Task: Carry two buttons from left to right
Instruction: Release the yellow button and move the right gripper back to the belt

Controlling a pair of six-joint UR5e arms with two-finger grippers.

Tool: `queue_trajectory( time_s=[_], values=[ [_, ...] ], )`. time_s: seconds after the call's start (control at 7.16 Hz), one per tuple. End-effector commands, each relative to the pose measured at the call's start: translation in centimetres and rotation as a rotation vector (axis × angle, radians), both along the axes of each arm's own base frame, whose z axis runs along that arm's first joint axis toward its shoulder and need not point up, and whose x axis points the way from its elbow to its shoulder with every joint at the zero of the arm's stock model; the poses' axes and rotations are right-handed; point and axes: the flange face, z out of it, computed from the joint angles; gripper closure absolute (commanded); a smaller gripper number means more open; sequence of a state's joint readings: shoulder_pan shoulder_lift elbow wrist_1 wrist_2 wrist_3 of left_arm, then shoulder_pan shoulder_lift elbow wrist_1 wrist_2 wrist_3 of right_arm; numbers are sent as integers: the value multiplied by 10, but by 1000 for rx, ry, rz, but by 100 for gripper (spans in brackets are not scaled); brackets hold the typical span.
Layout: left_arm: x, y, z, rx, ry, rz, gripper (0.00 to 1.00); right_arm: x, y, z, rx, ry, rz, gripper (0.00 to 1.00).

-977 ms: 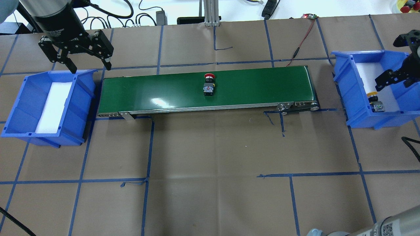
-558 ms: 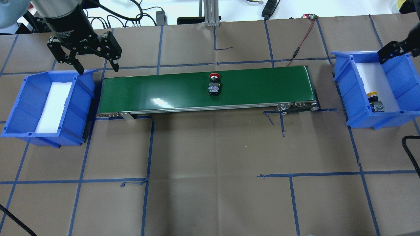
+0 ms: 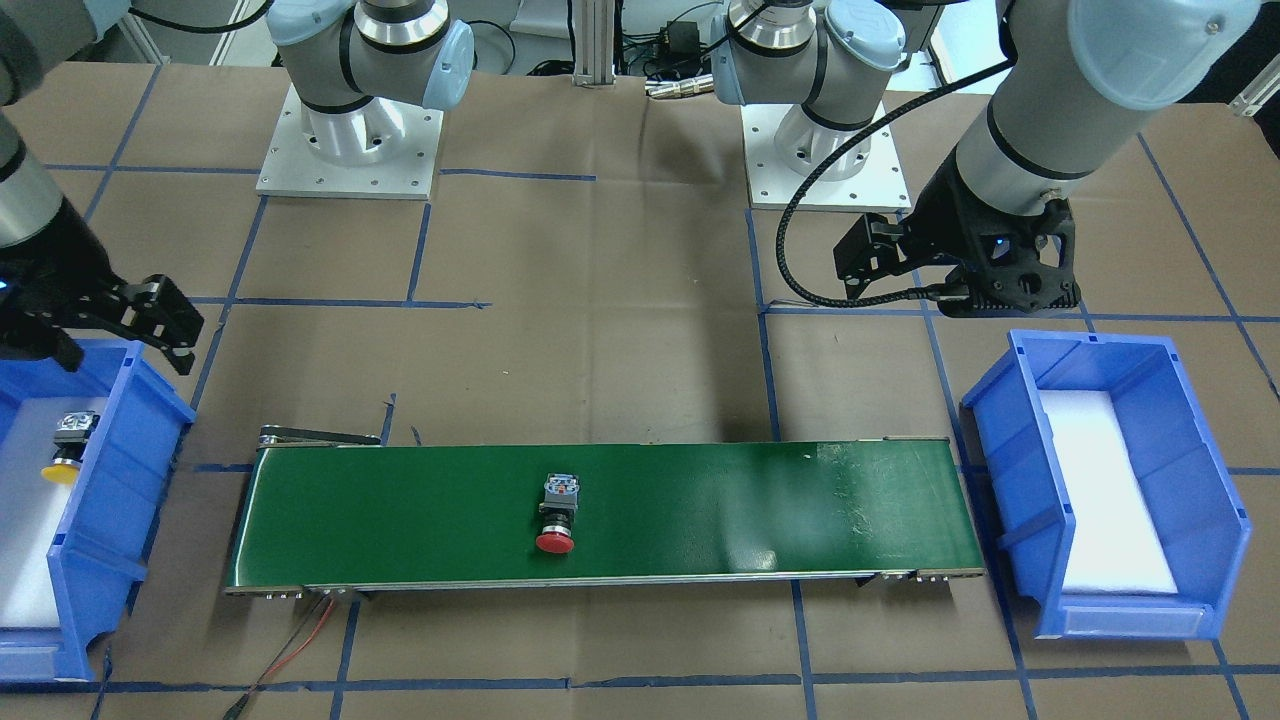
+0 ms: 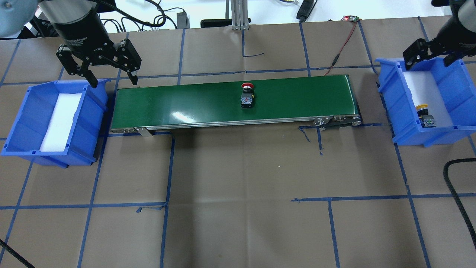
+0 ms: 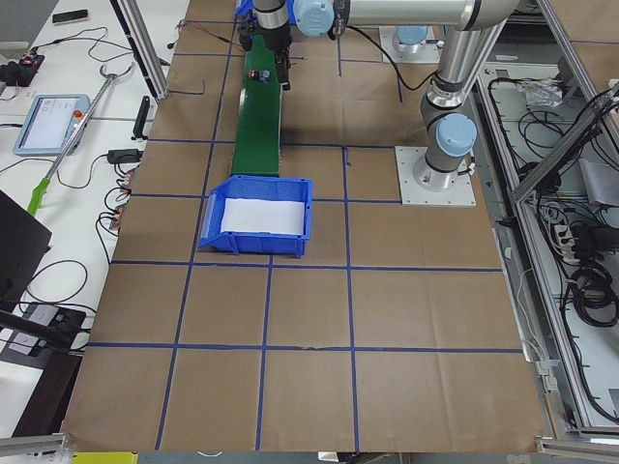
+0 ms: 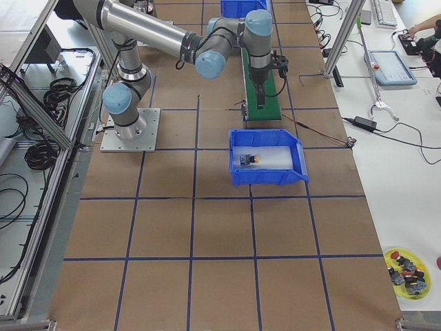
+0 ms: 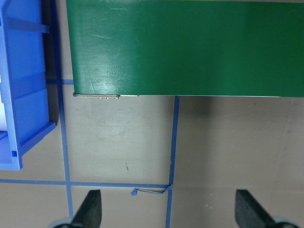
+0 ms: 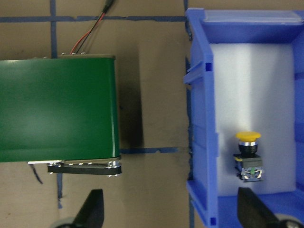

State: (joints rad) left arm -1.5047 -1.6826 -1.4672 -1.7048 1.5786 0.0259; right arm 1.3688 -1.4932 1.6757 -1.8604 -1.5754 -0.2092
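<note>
The red-capped button point(image 4: 247, 96) lies on its side in the middle of the green conveyor belt point(image 4: 178, 102); it also shows in the front view point(image 3: 556, 515). The yellow-capped button point(image 4: 425, 116) lies in the right blue bin point(image 4: 392, 100) on white foam, and also shows in the right wrist view point(image 8: 248, 156). My left gripper point(image 4: 113, 79) is open and empty, above the gap between the left blue bin point(image 4: 22, 123) and the belt's left end. My right gripper point(image 4: 428, 59) is open and empty above the right bin's far-left corner.
The left bin holds only white foam point(image 4: 59, 119). A red and black wire point(image 4: 344, 42) runs from the belt's far right end to the table's back. A black cable point(image 4: 455, 186) loops at the right edge. A yellow dish of spare buttons point(image 6: 406, 267) shows in the exterior right view.
The red button has travelled a little to the right on the belt. My right gripper has risen away from the yellow button toward the bin's far-left corner. My left gripper has shifted slightly right.
</note>
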Motion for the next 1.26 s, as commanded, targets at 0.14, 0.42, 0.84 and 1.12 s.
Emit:
queue_trajectory(
  time_s=[0.14, 0.42, 0.84, 1.12],
  values=[
    [0, 2, -4, -32, -2, 0, 0, 109, 3, 0, -2, -25, 14, 0],
    [0, -3, -4, -52, -2, 0, 0, 113, -3, -12, 14, -23, 22, 0],
    [0, -6, -5, -59, -2, -2, 0, 116, -9, -26, 38, -46, 23, 0],
    [1, -7, -5, -60, -1, 0, 0, 122, -13, -34, 50, -112, 24, 0]
  ],
)
